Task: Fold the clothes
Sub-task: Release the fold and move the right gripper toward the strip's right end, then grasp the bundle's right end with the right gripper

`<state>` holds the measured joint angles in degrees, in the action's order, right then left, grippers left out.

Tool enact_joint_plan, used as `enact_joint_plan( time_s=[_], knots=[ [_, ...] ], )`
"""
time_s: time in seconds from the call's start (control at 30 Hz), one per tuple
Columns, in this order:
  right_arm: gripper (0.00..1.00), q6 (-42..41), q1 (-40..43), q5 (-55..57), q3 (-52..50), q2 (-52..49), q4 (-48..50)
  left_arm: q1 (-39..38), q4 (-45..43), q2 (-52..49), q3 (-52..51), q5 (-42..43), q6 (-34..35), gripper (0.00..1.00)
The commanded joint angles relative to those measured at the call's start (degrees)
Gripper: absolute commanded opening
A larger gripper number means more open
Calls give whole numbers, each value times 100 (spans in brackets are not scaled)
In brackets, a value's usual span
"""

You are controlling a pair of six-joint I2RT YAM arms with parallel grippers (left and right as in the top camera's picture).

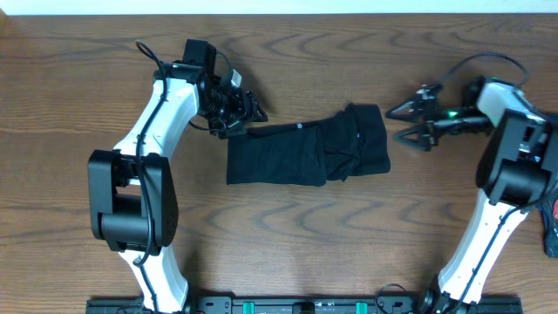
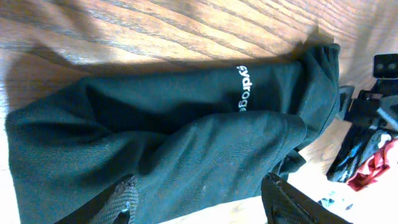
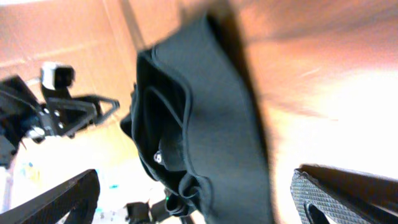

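Overhead, the wooden surface point(image 1: 288, 235) fills the frame. The left arm point(image 1: 148, 148) and the right arm point(image 1: 506, 166) both reach in from the near edge. Between them lies the top point(image 1: 305, 153), a black oblong folded over on itself and running from one tool toward the other. Its end nearer the left tool point(image 1: 246, 122) is flat and square-cut. The end nearer the right tool point(image 1: 395, 124) is bunched into thicker, uneven folds.

The left tool sits at the far corner of the flat end, at the cloth edge. In the left wrist view its two fingers point(image 2: 121, 202) stand well apart and the fabric point(image 2: 155, 143) spreads out ahead of them. Neither pad is overlapped by the cloth. The jaws are not pressed together on anything, and whether they touch the fabric cannot be told.

The right tool hangs just beside the bunched end, clear of it, with its jaws spread wide and nothing held. In the right wrist view the top point(image 3: 211, 124) lies ahead of the spread fingers point(image 3: 339, 199).

Past the right tool, the left wrist view catches a dark bundle point(image 2: 367, 163) with a red patch.

White logo lettering point(image 2: 241, 87) shows on the lower layer, nearer the bunched end. A small white tag point(image 3: 158, 157) peeps from the folds facing the right tool.
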<state>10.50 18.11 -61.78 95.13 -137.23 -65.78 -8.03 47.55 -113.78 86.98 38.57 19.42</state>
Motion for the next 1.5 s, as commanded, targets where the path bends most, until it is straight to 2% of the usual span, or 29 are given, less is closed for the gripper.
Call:
enact_joint_plan(
  time_s=[0.0, 0.53, 0.9, 1.07, 1.17, 1.37, 1.43, 1.47],
  knots=[
    [99, 26, 127, 2253, -236, -581, 361, -44, 15, 129, 111, -68, -101, 65],
    [99, -175, -1248, 2256, -555, -595, 1165, -46, 17, 129, 111, -70, -98, 65],
    [98, -282, -1335, 2256, -1423, -595, 1690, -48, 22, 129, 111, -68, -98, 64],
    [74, -319, -1296, 2256, -1759, -595, 2017, -46, 66, 129, 111, -70, -96, 60],
    [80, -321, -1290, 2256, -1888, -595, 2127, -46, 105, 129, 111, -70, -96, 60],
    [74, -326, -1270, 2258, -1943, -595, 2162, -46, 151, 129, 111, -68, -94, 60],
    [54, -343, -1237, 2256, -1945, -595, 2162, -48, 199, 129, 111, -68, -94, 60],
    [50, -343, -1215, 2256, -1945, -595, 2162, -48, 219, 129, 111, -68, -94, 60]
  ],
)
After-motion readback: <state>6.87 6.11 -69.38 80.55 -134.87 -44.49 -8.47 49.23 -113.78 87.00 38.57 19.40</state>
